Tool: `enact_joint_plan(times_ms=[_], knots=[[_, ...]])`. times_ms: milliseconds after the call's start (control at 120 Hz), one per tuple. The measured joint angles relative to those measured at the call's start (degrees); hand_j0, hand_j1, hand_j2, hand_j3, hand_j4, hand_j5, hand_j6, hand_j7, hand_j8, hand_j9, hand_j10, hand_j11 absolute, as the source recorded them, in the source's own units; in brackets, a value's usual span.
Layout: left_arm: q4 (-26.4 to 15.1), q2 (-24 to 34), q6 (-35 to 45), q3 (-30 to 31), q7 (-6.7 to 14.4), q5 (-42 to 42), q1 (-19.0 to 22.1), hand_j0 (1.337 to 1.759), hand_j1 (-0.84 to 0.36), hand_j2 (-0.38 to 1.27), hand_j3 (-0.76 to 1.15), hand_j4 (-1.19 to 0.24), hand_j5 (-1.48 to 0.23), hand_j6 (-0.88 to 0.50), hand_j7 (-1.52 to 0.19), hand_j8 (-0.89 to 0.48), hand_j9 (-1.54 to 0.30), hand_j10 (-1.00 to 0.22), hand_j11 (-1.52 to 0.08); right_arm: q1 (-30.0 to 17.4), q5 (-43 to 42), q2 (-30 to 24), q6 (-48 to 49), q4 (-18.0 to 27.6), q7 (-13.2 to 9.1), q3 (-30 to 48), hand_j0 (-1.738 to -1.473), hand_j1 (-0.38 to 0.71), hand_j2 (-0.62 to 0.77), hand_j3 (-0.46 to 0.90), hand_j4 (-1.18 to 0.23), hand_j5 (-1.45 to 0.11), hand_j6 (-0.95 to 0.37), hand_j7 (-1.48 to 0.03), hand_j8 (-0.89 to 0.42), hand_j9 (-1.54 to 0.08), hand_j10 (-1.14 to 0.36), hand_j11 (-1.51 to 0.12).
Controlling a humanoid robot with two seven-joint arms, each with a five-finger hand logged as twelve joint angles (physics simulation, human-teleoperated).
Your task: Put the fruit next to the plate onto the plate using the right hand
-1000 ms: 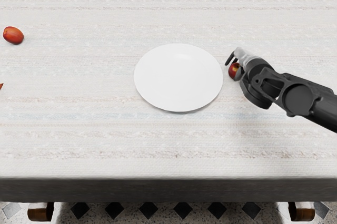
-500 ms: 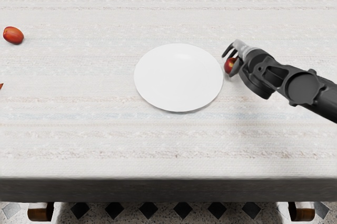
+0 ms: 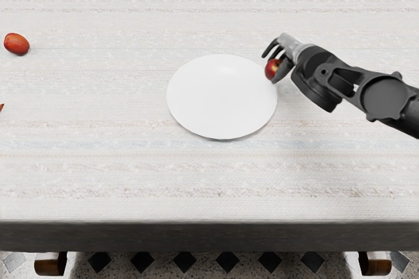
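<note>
A small red fruit [image 3: 272, 68] is held in my right hand [image 3: 278, 61], whose fingers curl around it from above and behind. The hand and fruit are at the right rim of the white plate [image 3: 221, 96], which lies in the middle of the table. The dark right arm [image 3: 357, 89] comes in from the right edge. Whether the fruit is lifted off the table or touching the plate's rim I cannot tell.
Another red fruit [image 3: 16, 44] lies far left on the table. A sliver of something red [image 3: 1, 107] shows at the left edge. The table's front edge runs along the bottom.
My right hand has carried the red fruit up and to the left, from a spot right of the plate to the plate's right rim.
</note>
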Motion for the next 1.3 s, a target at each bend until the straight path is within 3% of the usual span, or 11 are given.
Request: enact_joint_plan(times_ms=[817,1300], knots=[[0.0,0.0,0.0,0.0,0.0,0.0,0.0,1.658,0.07,0.05,0.0,-0.23,-0.3,-0.23,-0.3,-0.23,-0.3,-0.23,-0.3,1.4,0.0,8.2,-0.6,0.2,0.0,0.6,-1.658,0.26,0.13,0.0,-0.55,-0.71,-0.5,-0.71,-0.42,-0.7,-0.55,-0.7],[0.0,0.0,0.0,0.0,0.0,0.0,0.0,1.658,0.07,0.05,0.0,-0.23,-0.3,-0.23,-0.3,-0.23,-0.3,-0.23,-0.3,-1.4,-0.2,10.7,-1.8,0.1,0.3,0.1,-1.658,0.26,0.13,0.0,-0.55,-0.71,-0.5,-0.71,-0.42,-0.7,-0.55,-0.7]])
